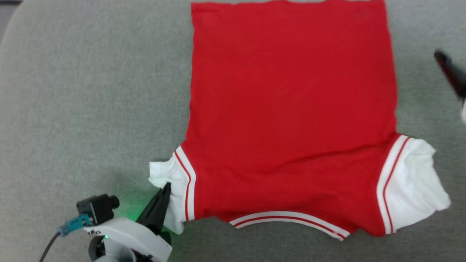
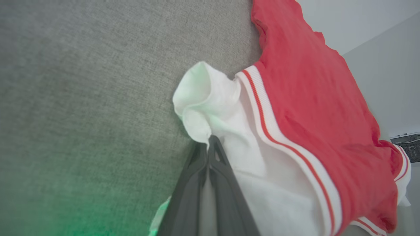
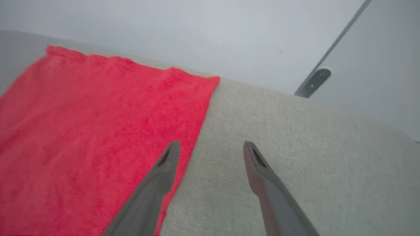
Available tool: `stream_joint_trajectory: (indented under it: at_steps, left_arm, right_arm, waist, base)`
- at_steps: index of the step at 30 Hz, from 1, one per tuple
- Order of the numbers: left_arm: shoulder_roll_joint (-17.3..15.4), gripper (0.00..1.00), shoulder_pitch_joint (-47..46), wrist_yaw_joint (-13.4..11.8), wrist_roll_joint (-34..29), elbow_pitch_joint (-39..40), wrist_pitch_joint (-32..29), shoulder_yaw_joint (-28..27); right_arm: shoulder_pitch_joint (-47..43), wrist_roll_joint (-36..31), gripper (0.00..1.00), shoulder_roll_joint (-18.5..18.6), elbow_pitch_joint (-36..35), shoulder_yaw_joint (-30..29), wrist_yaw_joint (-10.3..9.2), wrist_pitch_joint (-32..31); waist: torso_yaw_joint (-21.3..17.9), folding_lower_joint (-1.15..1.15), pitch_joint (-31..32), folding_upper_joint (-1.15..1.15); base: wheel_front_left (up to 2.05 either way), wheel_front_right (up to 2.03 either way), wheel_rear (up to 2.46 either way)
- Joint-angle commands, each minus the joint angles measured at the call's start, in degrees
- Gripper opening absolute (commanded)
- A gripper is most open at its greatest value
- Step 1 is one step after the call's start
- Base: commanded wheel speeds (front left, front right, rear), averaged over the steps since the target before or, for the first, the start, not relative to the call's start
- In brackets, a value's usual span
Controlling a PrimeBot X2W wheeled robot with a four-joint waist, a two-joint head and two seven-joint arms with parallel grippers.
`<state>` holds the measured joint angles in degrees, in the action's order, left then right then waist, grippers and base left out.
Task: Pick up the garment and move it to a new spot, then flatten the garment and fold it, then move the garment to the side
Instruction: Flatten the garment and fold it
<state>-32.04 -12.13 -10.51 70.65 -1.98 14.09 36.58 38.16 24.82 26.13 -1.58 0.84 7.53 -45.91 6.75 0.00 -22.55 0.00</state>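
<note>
Closest in the head view, the left gripper with its two long dark fingers is clenched, its tips on the crumpled white sleeve near the table's near edge. In the left wrist view a fold of that sleeve gathers right at the closed tips, so it looks nipped between them. The right gripper hangs with its fingers spread wide and nothing between them, over the grey cloth just beside the garment's right edge.

The soft bright-red fabric garment with white sleeves lies on the grey fabric-covered table, from the middle toward the right side. Its hem reaches toward the far edge, and its white, red-striped neckband points to the near edge. The red body lies smooth and square, and the other white sleeve is spread out with a few wrinkles.

As I judge it, the garment has been laid out and is nearly flat. Only the bunched sleeve on the robot's left needs smoothing. No fold has been made yet, and moving it to the side comes after that.

Count: one garment with two sleeves and one neckband, two grippers, one table.
</note>
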Motion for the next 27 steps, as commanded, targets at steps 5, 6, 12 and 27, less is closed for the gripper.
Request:
stream_joint_trajectory:
  at_steps: [5,6,12,27]
  left_arm:
    - [0.74,0.0,-2.75,0.77,-1.1,-0.11,-0.7,0.57]
    - [0.8,0.0,-2.95,0.96,-1.03,-0.34,-0.7,0.46]
    - [0.68,0.0,-3.33,2.43,-0.84,-1.23,-0.9,0.42]
    - [1.12,0.0,-3.57,3.82,-0.26,-3.59,-1.06,-0.26]
  right_arm:
    - [14.72,-5.76,1.0,-1.63,13.94,0.85,-0.09,-0.82]
    - [17.17,-7.07,1.0,-2.2,16.71,0.67,-0.09,-0.76]
    - [29.12,-13.86,1.0,-5.2,31.5,-2.68,-0.09,-2.64]
    - [35.19,-27.82,1.0,-8.96,48.51,-9.34,-0.09,-2.27]
  waist:
    - [4.88,0.0,-7.11,0.0]
    - [5.58,0.0,-7.72,0.0]
    - [8.85,0.0,-9.89,0.0]
    - [10.83,0.0,-14.27,0.0]
  base:
    - [0.0,0.0,0.0]
    - [0.0,0.0,0.0]
    - [0.0,0.0,0.0]
    - [0.0,0.0,0.0]
